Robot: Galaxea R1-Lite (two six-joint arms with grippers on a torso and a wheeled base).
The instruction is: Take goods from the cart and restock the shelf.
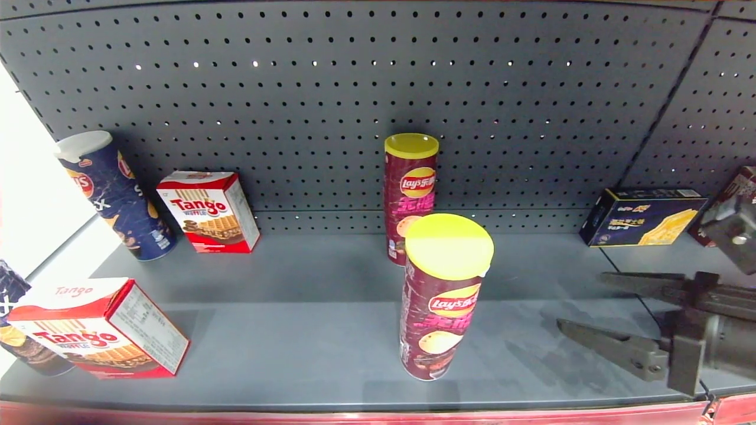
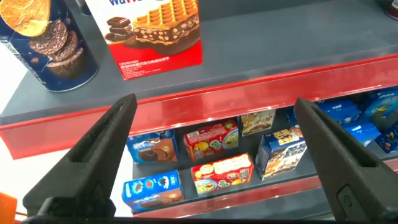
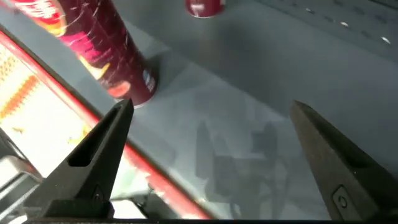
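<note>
Chip can (image 1: 443, 307) stands upright near the shelf (image 1: 295, 330) front edge, a second can (image 1: 410, 195) behind it. Right gripper (image 1: 582, 304) (jaws wide, empty) hovers near it, apart. Left gripper (image 2: 214, 101) likewise spread wide.

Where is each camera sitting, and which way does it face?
Head view: on the robot's head, facing forward and down at the shelf; open right gripper shows at right.
Left wrist view: on the left arm, facing the shelf's front edge, wafer box and lower boxes; open left gripper shows.
Right wrist view: on the right arm, facing the front chip can past its own gripper.
Shared: head and right wrist, that can; head and left wrist, the wafer box.
</note>
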